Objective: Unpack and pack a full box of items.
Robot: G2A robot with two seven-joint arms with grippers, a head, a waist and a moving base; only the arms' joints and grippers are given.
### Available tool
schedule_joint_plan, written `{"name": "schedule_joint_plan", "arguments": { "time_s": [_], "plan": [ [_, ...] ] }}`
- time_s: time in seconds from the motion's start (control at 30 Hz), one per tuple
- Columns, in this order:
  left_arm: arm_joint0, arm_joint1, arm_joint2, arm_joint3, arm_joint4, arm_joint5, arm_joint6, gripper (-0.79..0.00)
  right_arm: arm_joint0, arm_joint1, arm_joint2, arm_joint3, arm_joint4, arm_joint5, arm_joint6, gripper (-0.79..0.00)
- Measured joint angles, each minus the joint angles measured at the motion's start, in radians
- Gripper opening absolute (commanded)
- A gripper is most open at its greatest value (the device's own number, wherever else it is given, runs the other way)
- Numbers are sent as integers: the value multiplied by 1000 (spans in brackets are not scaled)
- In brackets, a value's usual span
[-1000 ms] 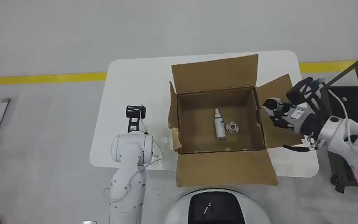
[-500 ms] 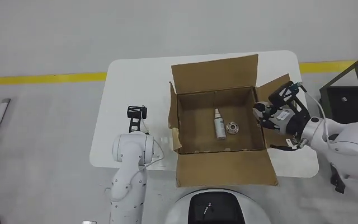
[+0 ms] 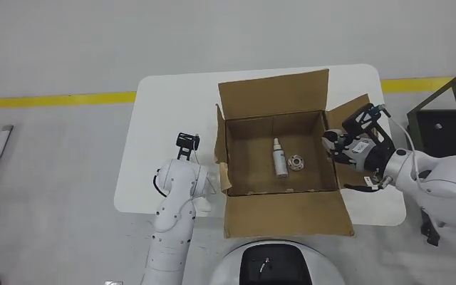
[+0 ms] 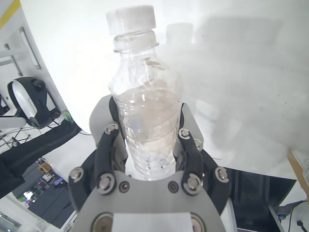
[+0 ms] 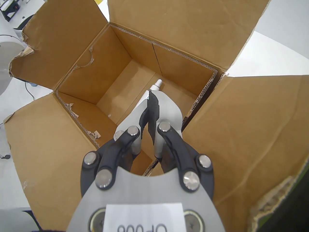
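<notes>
Left gripper [image 4: 147, 119] fingers clamp clear plastic bottle [image 4: 142, 80] left of cardboard box [image 3: 274, 96]; right gripper [image 5: 150, 112] fingers closed, seemingly empty, at box's right edge.

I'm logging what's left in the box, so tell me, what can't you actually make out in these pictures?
Left wrist view: the base of the clear bottle, hidden behind the left gripper.
Right wrist view: most of the spray bottle, behind the shut right gripper.
Top view: the small round part in the box, too small to identify.
</notes>
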Motion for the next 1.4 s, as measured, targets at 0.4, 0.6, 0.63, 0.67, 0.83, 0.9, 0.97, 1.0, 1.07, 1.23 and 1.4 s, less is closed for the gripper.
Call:
{"name": "schedule_joint_plan", "arguments": {
  "time_s": [0.4,0.6,0.63,0.67,0.83,0.9,0.97,1.0,1.07,1.23,1.4],
  "plan": [
    [-32,-9,5,63,-19,27,-17,0,0,0,0,0,0,0,0,-785],
    [-22,-9,-3,24,-27,22,-27,0,0,0,0,0,0,0,0,-785],
    [-19,-9,-5,13,-31,21,-28,0,0,0,0,0,0,0,0,-785],
    [-14,-9,-9,-5,-35,18,-29,0,0,0,0,0,0,0,0,-785],
    [9,-6,-40,-110,-84,1,-22,0,-6,0,-4,-1,-3,-10,-5,-785],
    [19,-4,-56,-157,-91,-13,-20,0,-11,-1,-4,-2,-8,-11,-10,-785],
    [27,-1,-71,-207,-102,-27,-20,0,-10,-1,-6,-4,-10,1,-5,-785],
    [31,0,-76,-228,-106,-33,-18,0,-8,-2,-10,-3,-9,9,1,-785],
    [39,2,-89,-277,-120,-41,-11,0,3,-4,-28,0,-11,39,22,-785],
    [51,5,-110,-373,-154,-51,-3,0,60,-14,-107,22,0,136,77,-785],
    [56,6,-112,-404,-164,-54,6,0,112,-23,-162,61,9,180,98,-785]
  ]
}}
